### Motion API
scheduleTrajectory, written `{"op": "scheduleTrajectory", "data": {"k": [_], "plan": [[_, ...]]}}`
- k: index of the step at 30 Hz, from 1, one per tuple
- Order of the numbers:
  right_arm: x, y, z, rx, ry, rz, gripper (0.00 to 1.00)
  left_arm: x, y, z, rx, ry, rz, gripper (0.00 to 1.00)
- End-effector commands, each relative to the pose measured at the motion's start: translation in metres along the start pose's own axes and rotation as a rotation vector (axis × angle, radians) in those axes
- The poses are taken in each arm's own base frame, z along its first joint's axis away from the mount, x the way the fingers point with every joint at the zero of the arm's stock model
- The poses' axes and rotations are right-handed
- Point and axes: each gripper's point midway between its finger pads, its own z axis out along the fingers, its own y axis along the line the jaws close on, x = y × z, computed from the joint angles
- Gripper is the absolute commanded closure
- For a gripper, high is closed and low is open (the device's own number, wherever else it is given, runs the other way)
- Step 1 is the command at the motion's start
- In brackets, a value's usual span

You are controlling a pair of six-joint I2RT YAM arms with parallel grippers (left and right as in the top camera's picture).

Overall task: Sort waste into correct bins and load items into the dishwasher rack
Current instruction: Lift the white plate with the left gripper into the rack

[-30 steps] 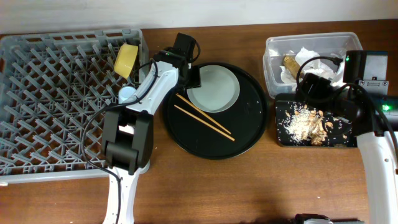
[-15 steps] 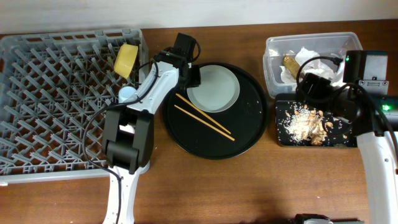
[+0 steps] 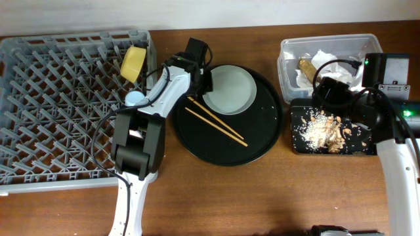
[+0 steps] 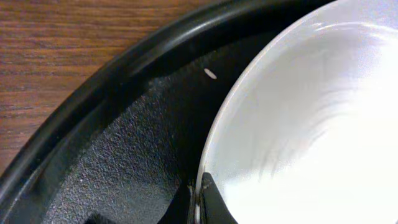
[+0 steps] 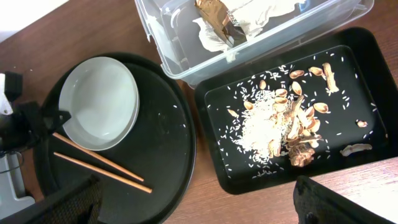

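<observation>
White arm links (image 3: 169, 88), black joint housings (image 3: 134, 154), looping black cables (image 3: 92, 154), green light (image 3: 406, 113)

Round black tray (image 3: 262, 134) (wooden table (image 3: 262, 196)).

No writing, label, brand, number or sign can be read in any of the three views. Even the pale grey-green plate (image 4: 298, 124), which the left wrist camera shows from very close, has no legible marking on it.
</observation>
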Motion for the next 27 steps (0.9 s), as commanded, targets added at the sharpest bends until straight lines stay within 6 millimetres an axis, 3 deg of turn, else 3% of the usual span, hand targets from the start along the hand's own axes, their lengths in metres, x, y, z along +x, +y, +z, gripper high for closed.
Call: {"op": "scheduleTrajectory", "data": {"k": [1, 5, 7, 10, 11, 15, 18, 19, 23, 27], "plan": [[-0.004, -0.004, -0.002, 0.018, -0.014, 0.009, 0.01, -0.019, -0.008, -0.017, 0.005, -0.028, 0.017, 0.99], [-0.004, -0.004, -0.002, 0.018, -0.014, 0.009, 0.02, -0.053, -0.015, -0.072, -0.037, -0.112, 0.073, 0.99], [-0.004, -0.004, -0.002, 0.018, -0.014, 0.009, 0.02, -0.075, -0.006, -0.121, -0.139, -0.197, 0.091, 0.99], [-0.004, -0.004, -0.002, 0.018, -0.014, 0.009, 0.02, -0.092, 0.007, -0.179, -0.261, -0.294, 0.128, 1.00], [-0.004, -0.004, -0.002, 0.018, -0.014, 0.009, 0.02, -0.096, 0.018, -0.208, -0.343, -0.338, 0.130, 1.00], [-0.004, -0.004, -0.002, 0.018, -0.014, 0.009, 0.01, -0.092, 0.067, -0.303, -0.667, -0.476, 0.078, 1.00], [-0.004, -0.004, -0.002, 0.018, -0.014, 0.009, 0.02, -0.082, 0.095, -0.350, -0.854, -0.543, 0.020, 1.00], [-0.004, -0.004, -0.002, 0.018, -0.014, 0.009, 0.02, -0.082, 0.102, -0.363, -0.906, -0.575, -0.002, 1.00], [-0.004, -0.004, -0.002, 0.018, -0.014, 0.009, 0.01, -0.082, 0.125, -0.387, -1.068, -0.605, -0.038, 1.00], [-0.004, -0.004, -0.002, 0.018, -0.014, 0.009, 0.02, -0.082, 0.138, -0.380, -1.138, -0.558, -0.027, 1.00]]}}
